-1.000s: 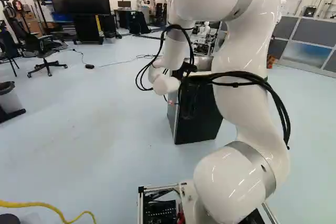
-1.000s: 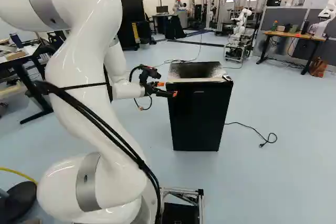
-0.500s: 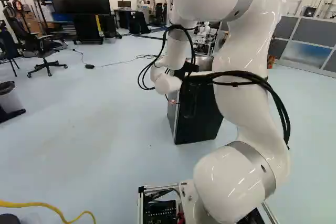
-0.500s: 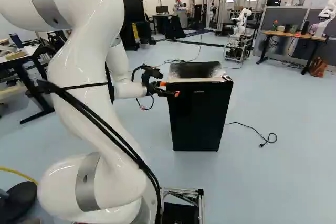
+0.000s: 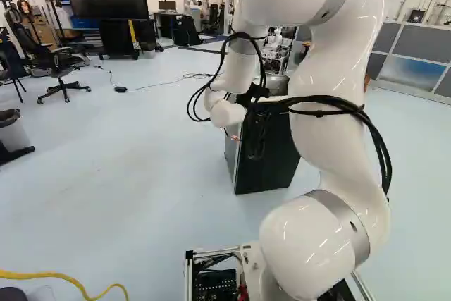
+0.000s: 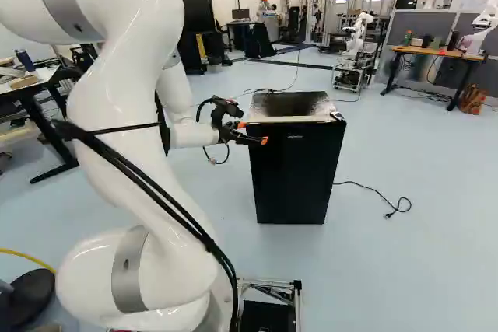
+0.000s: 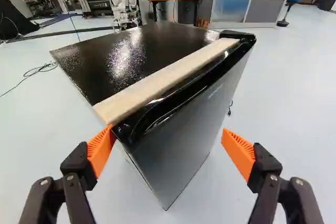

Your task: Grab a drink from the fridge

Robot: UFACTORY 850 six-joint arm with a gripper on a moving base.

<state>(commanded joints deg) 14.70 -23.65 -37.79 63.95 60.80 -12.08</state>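
"Pale blue floor (image 6: 405,270) spreads through a busy workshop, where another robot (image 6: 356,33) stands beyond the black fridge (image 6: 296,176). What is the arm (image 6: 128,106) doing?"

"Reaching for the upper corner of the fridge, left of its front in the right base view. The step looks like opening the door (image 7: 181,135); no drink is in sight."

"And the jaws?"

"Wide apart, gripping nothing. One orange pad (image 7: 100,151) sits right by the corner, at the end of the beige strip (image 7: 163,80); the other orange pad (image 7: 239,154) stands out in front of the door. Whether the first touches, I cannot tell."

"How does one do this well?"

"Judging from here, slip the nearer pad behind the door's edge, not against the cabinet, then draw it toward the base in a slow arc. Closing early could pinch the corner or slide off its glossy lip (image 7: 178,95). Pulling too straight might drag the whole fridge."

"Which way does it point?"

"Upright, its long axis vertical, with the door facing back toward the base. Seen from the wrist, the door's top edge runs obliquely away from the near corner, beside the strip, so the jaws meet it at a slant. Squaring up would probably help."
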